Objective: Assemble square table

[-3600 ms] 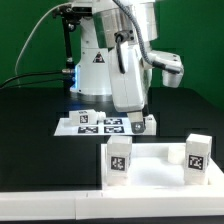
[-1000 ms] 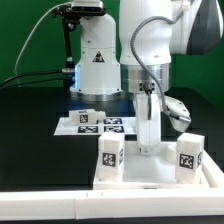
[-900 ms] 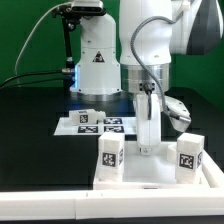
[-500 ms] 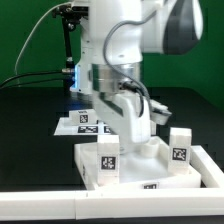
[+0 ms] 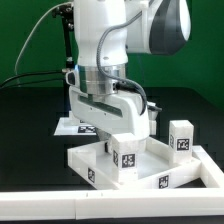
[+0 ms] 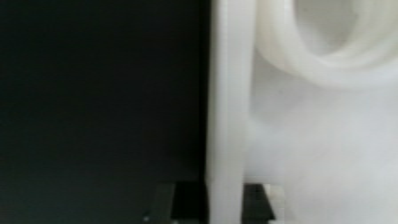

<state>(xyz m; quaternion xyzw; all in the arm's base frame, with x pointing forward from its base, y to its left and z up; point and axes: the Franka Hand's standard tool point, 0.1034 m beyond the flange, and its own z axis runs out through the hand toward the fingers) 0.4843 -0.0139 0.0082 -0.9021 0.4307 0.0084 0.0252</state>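
Between my black fingertips stands the raised rim of the white plastic square slab, so my gripper is clamped narrow on that wall. From the exterior view the slab sits diagonally on the black table. One short white tagged leg stands upright at its three o'clock corner, and another leg stands at six o'clock of my wrist.

Quick headcount: one square tabletop and two legs standing on it, first leg and second leg at roughly 2 o'clock from it. Tags show on each leg, two more on the slab's side. One marker board at 10 o'clock, one long white bar at 6 o'clock, one arm.
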